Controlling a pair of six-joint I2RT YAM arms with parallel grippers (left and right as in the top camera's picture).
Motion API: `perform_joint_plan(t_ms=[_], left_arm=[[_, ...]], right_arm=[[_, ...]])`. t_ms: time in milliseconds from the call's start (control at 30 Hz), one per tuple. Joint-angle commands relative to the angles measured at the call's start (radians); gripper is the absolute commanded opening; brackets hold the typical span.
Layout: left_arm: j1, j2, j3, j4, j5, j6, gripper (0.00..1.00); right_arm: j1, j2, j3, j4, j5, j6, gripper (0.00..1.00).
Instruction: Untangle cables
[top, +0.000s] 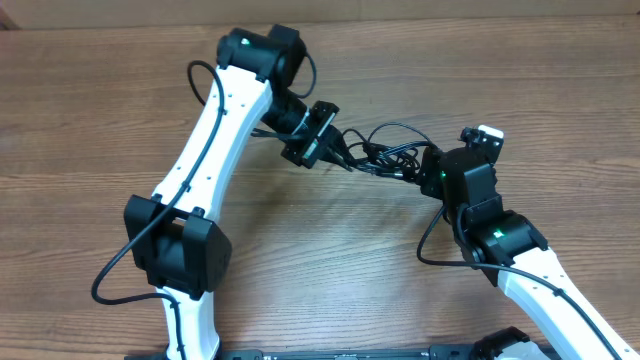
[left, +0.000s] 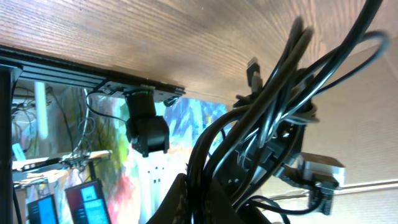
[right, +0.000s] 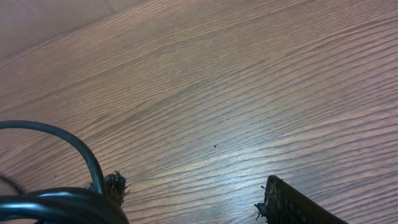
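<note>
1. Table: the cables bunch near its middle, their long axis running left to right between both grippers
2. Left gripper: clamped on the bundle's left end
3. Right gripper: jaws apart and empty, a strand just beside one fingertip

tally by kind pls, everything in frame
cable bundle: 1, strands too tangled to count
arms: 2, left arm, right arm
hands: 2, left hand shut on the bundle, right hand open
table: 1
total: 6
</note>
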Motion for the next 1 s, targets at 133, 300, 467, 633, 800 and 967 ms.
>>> perform_joint_plan(t_ms=[133,300,467,633,800,967], left_arm=[[0.107,-0.031,0.023,-0.026,-0.215,-0.064,0.04],[0.13,-0.031,0.023,-0.026,-0.431,-0.147,0.04],[0.13,-0.031,0.023,-0.026,-0.524,-0.163,0.04],[0.13,-0.031,0.023,-0.026,-0.557,-0.184,0.04],[0.13,-0.031,0.023,-0.026,-0.637,-0.216,0.04],[0.13,-0.031,0.023,-0.026,-0.636,-0.216,0.04]], right_arm=[[-0.065,0.007,0.011,-0.011,0.119,0.016,0.75],[-0.065,0.007,0.011,-0.007,0.008,0.015,0.81],[-0.065,0.007,0.011,-0.008,-0.027,0.016,0.82],[-0.065,0.007,0.011,-0.007,-0.187,0.015,0.87],[-0.065,0.007,0.011,-0.001,-0.47,0.011,0.88],[-0.065,0.007,0.011,0.01,-0.696,0.011,0.9]])
